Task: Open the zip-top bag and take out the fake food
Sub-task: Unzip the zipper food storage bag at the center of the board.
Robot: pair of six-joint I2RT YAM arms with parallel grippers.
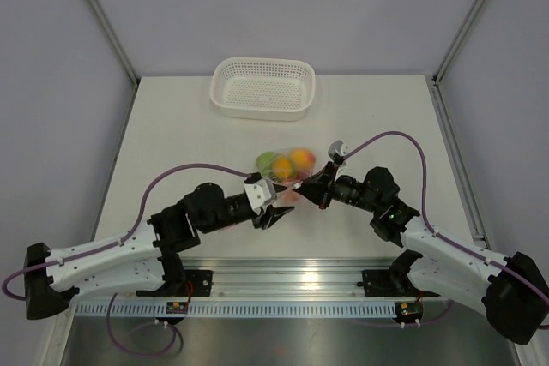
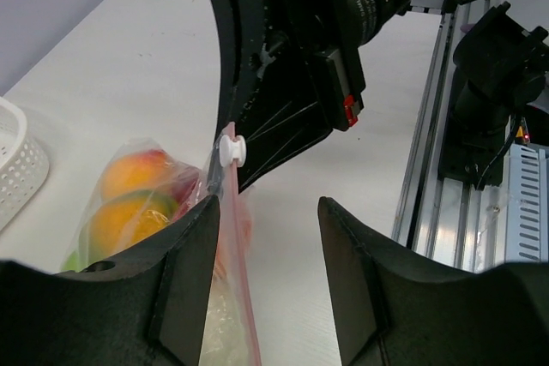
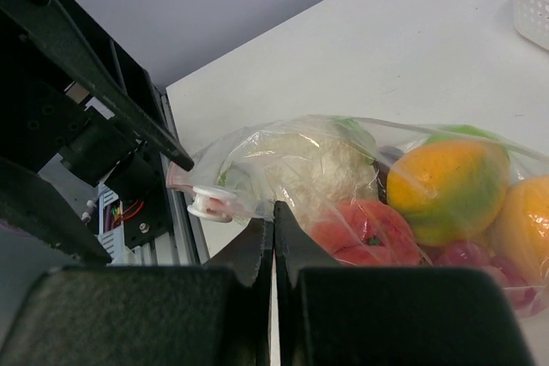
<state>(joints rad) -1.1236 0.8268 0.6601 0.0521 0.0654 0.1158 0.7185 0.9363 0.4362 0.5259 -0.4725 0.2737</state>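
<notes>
The clear zip-top bag (image 1: 286, 165) lies at mid-table with fake food inside: a white cauliflower (image 3: 307, 163), a red piece (image 3: 369, 231), a yellow-green fruit (image 3: 446, 186) and an orange one (image 3: 525, 212). My right gripper (image 1: 307, 184) is shut on the bag's zip edge (image 3: 273, 208), just beside the white slider (image 3: 209, 204). My left gripper (image 1: 278, 214) is open (image 2: 270, 207). The pink zip strip (image 2: 238, 237) runs between its fingers, close to the left finger (image 2: 184, 272), and I cannot tell whether it touches. The slider (image 2: 232, 150) sits beyond the fingertips, against the right gripper.
A white perforated basket (image 1: 263, 87) stands at the back of the table, beyond the bag; its rim shows in the left wrist view (image 2: 17, 165). The aluminium rail (image 1: 283, 282) with both arm bases runs along the near edge.
</notes>
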